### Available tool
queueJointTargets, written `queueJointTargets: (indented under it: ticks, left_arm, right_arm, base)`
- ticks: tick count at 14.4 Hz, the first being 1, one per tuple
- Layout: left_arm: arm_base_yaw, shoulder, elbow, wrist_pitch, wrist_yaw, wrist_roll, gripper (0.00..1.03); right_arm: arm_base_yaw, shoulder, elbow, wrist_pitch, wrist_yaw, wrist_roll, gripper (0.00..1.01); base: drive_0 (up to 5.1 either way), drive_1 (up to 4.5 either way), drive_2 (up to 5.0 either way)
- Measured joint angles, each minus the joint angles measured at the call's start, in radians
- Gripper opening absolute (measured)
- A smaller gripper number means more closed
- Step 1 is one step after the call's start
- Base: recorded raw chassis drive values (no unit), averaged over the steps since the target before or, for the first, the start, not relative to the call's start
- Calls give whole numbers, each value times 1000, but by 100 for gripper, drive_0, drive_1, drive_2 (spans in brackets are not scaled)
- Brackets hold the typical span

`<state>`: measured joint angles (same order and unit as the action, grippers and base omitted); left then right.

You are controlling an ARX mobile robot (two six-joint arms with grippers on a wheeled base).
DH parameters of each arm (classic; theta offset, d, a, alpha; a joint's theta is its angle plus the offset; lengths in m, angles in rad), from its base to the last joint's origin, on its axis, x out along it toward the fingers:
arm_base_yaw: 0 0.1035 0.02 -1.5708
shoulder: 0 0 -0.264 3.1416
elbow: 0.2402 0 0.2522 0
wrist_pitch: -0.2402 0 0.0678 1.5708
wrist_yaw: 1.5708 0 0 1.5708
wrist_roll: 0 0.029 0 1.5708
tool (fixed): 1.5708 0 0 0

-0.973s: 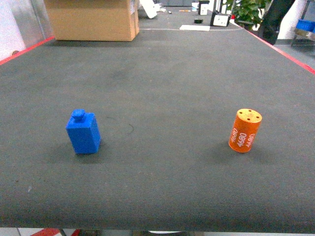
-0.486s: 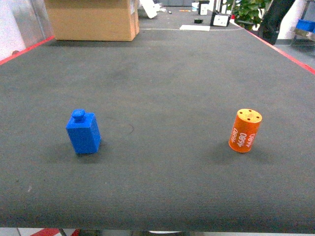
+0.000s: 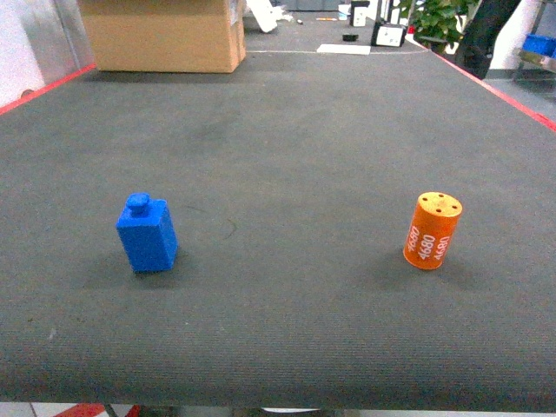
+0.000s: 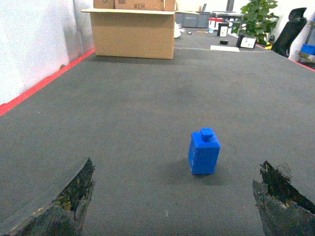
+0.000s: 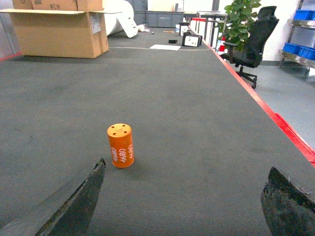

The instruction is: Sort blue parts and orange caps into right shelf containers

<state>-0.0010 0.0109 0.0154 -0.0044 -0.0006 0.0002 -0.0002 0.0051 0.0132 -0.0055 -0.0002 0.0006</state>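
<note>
Blue part (image 3: pixel 147 233) upright on the dark mat (image 3: pixel 287 156), left of centre, untouched. Orange cap (image 3: pixel 433 230) well apart on the right, upright too, "4680" printed down its side. Both out in the open, nothing around either. Left gripper (image 4: pixel 172 201) spread wide and empty, fingertips (image 4: pixel 59 206) low at the frame corners, blue part just ahead between them. Right gripper (image 5: pixel 179 201) likewise splayed and empty, orange cap ahead, nearer its left finger. Cardboard box (image 3: pixel 165 33) at the far edge. Shelf with blue containers in view at the far right. Sorting not begun, by the look of it: both pieces yet to be picked and carried off right.
</note>
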Motion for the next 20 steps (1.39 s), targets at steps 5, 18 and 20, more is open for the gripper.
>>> queueJointTargets:
  ticks: [5, 18, 20]
  left_arm:
    - [0, 0, 0, 0, 0, 0, 98]
    - [0, 0, 0, 0, 0, 0, 98]
    - [0, 0, 0, 0, 0, 0, 98]
  right_arm:
    - [0, 0, 0, 0, 0, 0, 98]
    - [0, 0, 0, 0, 0, 0, 98]
    - [0, 0, 0, 0, 0, 0, 98]
  base:
    - [0, 0, 0]
    - [0, 0, 0]
    - [0, 0, 0]
